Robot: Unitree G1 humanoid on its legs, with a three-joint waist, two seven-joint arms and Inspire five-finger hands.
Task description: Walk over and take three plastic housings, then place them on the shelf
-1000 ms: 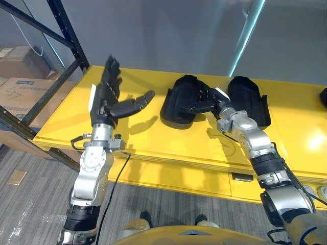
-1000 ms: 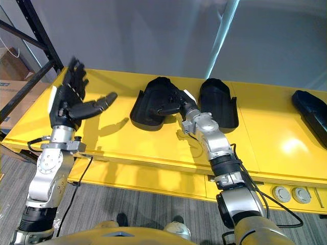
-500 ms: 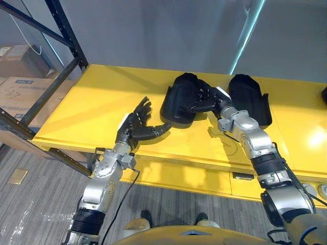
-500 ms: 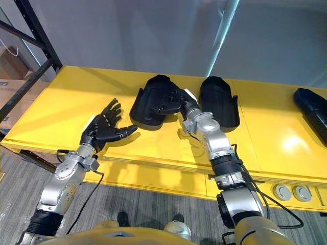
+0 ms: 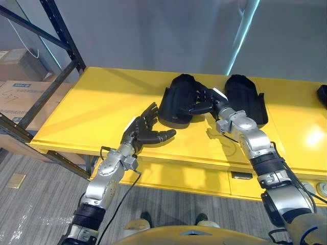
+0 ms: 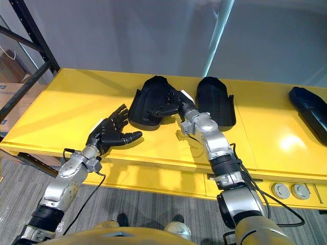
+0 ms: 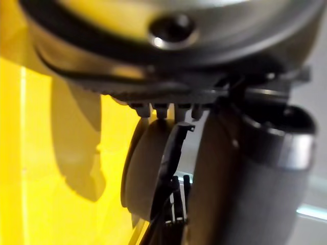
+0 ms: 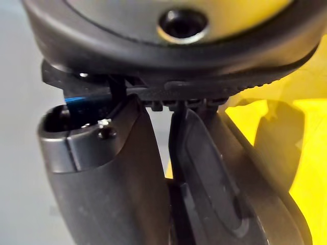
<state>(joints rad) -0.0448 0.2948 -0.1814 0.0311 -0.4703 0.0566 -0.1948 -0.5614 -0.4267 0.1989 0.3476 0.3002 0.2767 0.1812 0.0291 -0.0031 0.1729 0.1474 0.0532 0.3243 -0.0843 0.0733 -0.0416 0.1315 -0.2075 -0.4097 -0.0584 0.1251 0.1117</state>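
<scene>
1 black housing [image 5: 172, 105] on the yellow table [image 5: 99, 104] is pinched by the right hand [image 5: 210, 102]; left hand [image 5: 141, 133] hovers, fingers spread.

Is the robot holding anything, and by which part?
The right hand grips the left black housing by its right rim; the left hand is open and empty.

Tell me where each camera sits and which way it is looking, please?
Left eye view: on the head, looking down at the yellow table; both arms show, left hand open, right hand gripping the leftmost black housing.
Right eye view: beside it on the head, facing the same way; the two share that whole scene.
Left wrist view: on the left wrist, looking along its own hand at the table.
Right wrist view: on the right wrist, looking along its own hand, table beyond.
</scene>
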